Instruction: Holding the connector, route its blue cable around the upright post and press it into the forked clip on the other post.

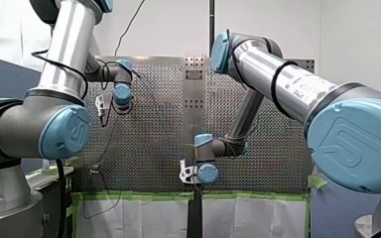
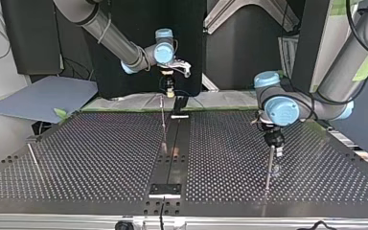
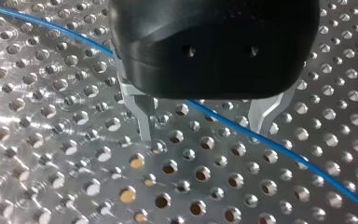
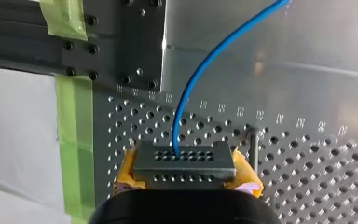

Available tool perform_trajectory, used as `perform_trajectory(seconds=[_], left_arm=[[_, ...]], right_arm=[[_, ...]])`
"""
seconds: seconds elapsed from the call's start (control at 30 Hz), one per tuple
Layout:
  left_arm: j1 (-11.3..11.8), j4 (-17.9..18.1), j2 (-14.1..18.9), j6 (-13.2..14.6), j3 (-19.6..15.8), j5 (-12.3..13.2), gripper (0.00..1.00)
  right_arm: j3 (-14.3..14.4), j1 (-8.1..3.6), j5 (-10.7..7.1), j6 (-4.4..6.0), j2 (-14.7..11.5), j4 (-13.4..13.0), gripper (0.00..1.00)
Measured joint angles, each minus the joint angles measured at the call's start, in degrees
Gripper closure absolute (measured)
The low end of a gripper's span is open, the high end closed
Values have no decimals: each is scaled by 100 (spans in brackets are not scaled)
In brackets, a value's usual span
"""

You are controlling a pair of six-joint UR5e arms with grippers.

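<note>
Between the yellow pads of my right end effector sits the connector, a grey metal block with two rows of small holes. The pads are closed on its two short ends and hold it firmly. The blue cable comes out of the upper row of holes and bends away ahead, over the perforated tabletop. A thin upright post stands just beside the connector.

In the left wrist view, my left end effector has its two metal fingers spread wide and it holds nothing. The cable runs slantwise across the gap between them. It seems to lie lower, near the tabletop, but I cannot tell if it touches a finger. In the top view, a second thin post stands just under this end effector.
</note>
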Motion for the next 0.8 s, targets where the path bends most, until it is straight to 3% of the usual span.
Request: perform_trajectory(seconds=[0.17,0.3,0.4,0.63,0.8], left_arm=[[-42,36,150,-126,54,-131,0],[-74,88,308,-304,58,-240,0],[-96,92,352,-408,57,-275,0],[-106,101,367,-466,57,-315,0],[-105,108,369,-470,57,-323,0]], right_arm=[[-180,180,60,-95,-137,172,100],[-337,337,197,-86,-236,315,100],[-471,471,329,0,-258,393,100],[-684,796,617,325,-267,506,100],[-525,786,677,549,-266,348,100]])
